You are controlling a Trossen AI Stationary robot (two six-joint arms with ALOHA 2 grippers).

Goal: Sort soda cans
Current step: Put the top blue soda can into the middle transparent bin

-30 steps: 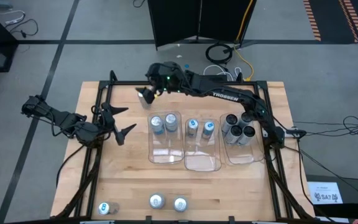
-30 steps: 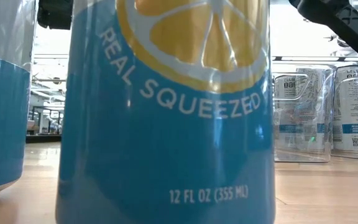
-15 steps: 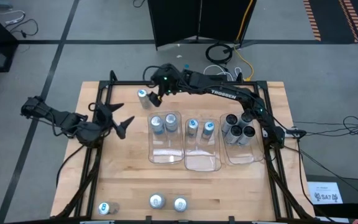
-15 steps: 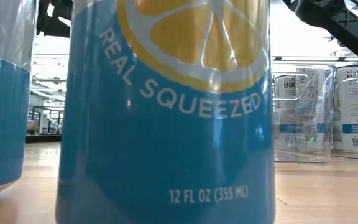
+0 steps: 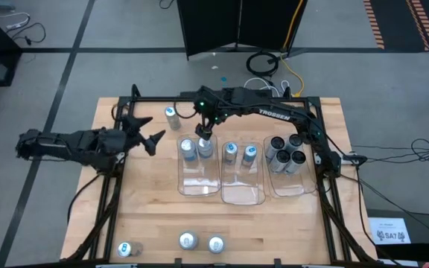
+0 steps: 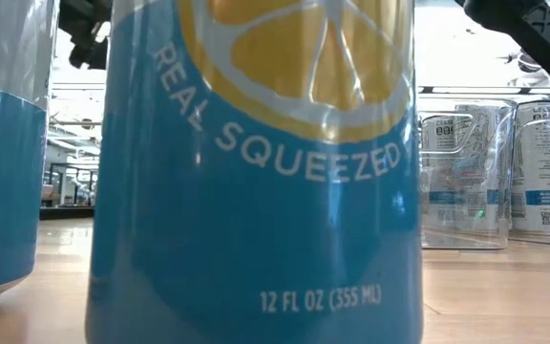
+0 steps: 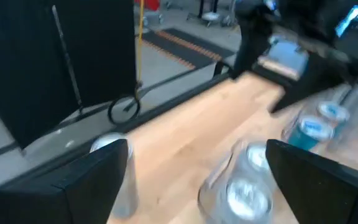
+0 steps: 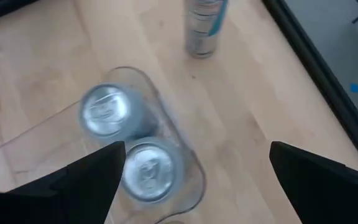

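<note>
Lone silver-topped, blue-marked soda can (image 5: 171,117) upright on the pale wooden table (image 5: 147,208) near the far edge, outside the three clear rectangular plastic trays (image 5: 198,186), long axis vertical. Left gripper (image 5: 146,131) just beside it on the near-left, fingers spread wide and empty, nothing between them; in the left wrist view the same can (image 7: 112,163) close ahead, off toward one finger rather than centred. Right gripper (image 5: 204,128) above the far end of the left-hand tray, over two blue-marked cans (image 8: 106,107) inside, fingers apart and empty in the right wrist view. Left gripper probably the better placed for the lone can, though both lie close. Three more silver-topped cans (image 5: 187,240) unsorted along the near edge, well apart from both.
</note>
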